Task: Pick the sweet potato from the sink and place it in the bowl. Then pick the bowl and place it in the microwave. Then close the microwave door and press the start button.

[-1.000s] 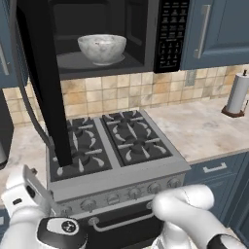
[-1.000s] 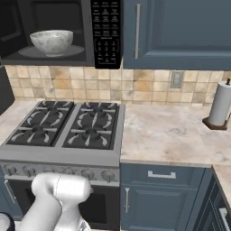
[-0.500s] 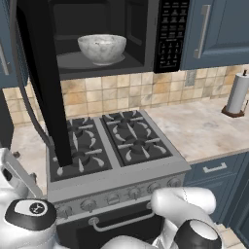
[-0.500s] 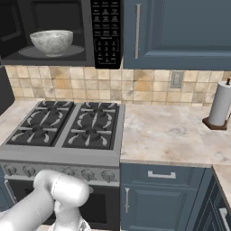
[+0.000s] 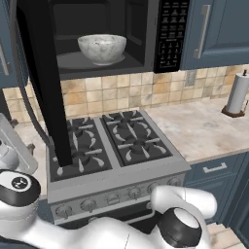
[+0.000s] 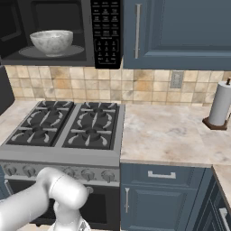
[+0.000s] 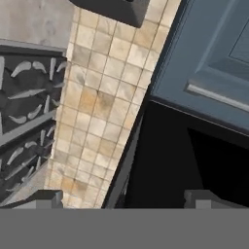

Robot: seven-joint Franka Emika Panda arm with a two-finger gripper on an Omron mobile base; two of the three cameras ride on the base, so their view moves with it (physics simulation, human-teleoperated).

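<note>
While the bowl (image 5: 102, 47) is sitting inside the microwave (image 6: 58, 31), your gripper (image 7: 124, 197) is pointing at the open microwave door (image 5: 41, 82), fingers apart.

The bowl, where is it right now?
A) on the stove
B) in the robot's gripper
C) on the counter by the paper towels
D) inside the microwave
D: the bowl sits on the floor inside the microwave, whose microwave door stands swung open over the stove.
</note>
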